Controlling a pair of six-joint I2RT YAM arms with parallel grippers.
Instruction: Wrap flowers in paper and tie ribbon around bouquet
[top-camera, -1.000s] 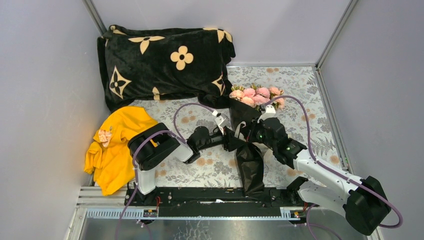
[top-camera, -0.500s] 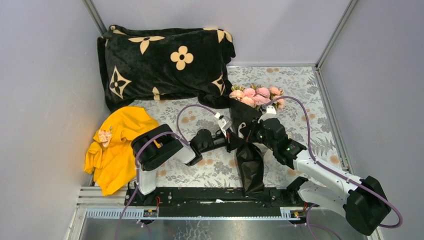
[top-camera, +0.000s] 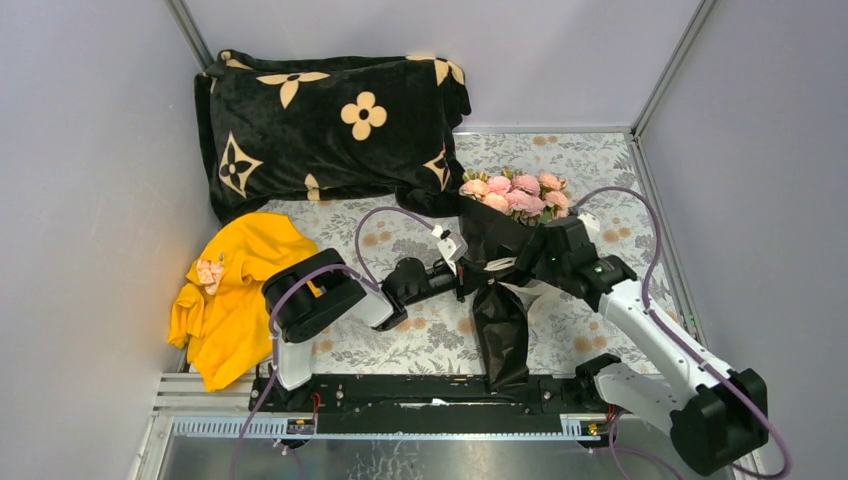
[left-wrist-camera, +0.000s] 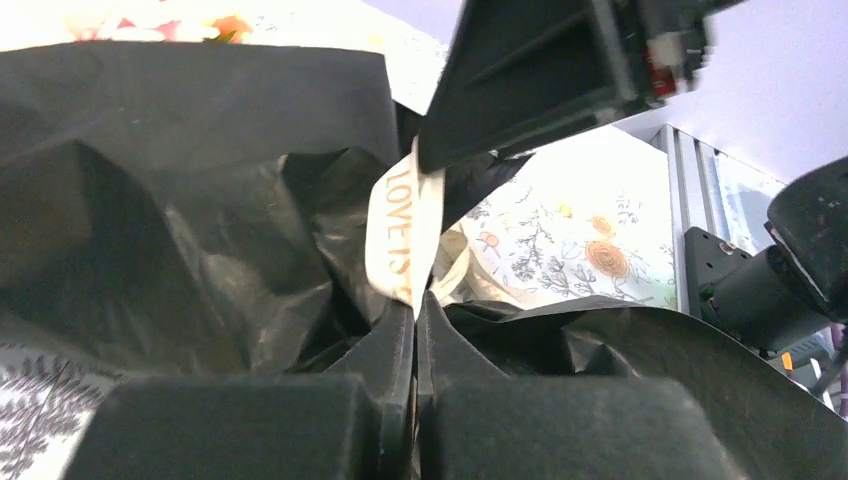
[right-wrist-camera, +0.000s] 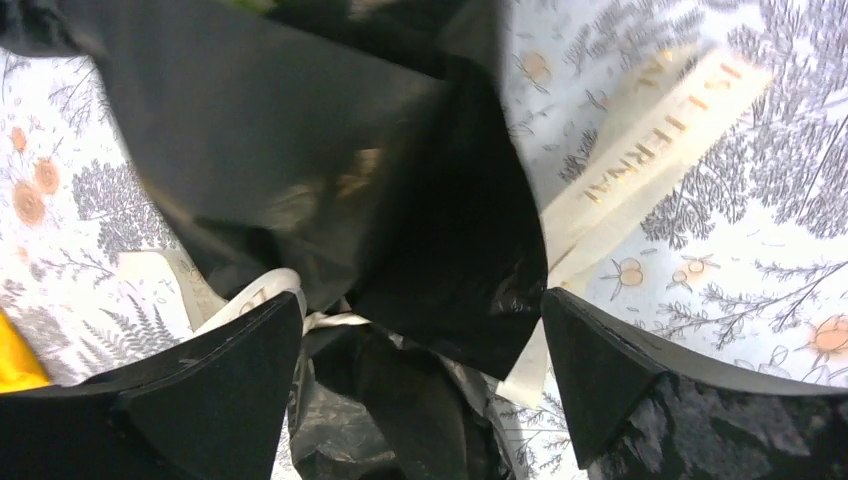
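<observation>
Two arms meet over the middle of the floral-print table (top-camera: 600, 165), the biggest thing in my view, walled on the left, far and right sides. Its far left corner is filled by the folded black blanket (top-camera: 330, 130), and the yellow garment (top-camera: 235, 290) lies crumpled against the left wall. The bouquet (top-camera: 498, 290) lies right of centre with its long axis running near to far: heads toward the far wall, narrow tail reaching the black rail (top-camera: 400, 388) at the near edge. The paper (top-camera: 502, 335) is crinkled and drawn in at the waist, flaring again toward the flowers (top-camera: 515, 195), which sit just beside the blanket's near right corner. I see bare table to the right of the bouquet up to the right wall, and a wider stretch on its left, where the left arm lies. The right gripper (right-wrist-camera: 420, 305) stands wide, its jaws off to the right of the paper's waist. The left gripper (left-wrist-camera: 415, 312) comes in from the left, jaws pressed together on the ribbon (left-wrist-camera: 405, 225), whose printed cream strip rises from the pinch; another stretch lies flat on the table beside the paper.
</observation>
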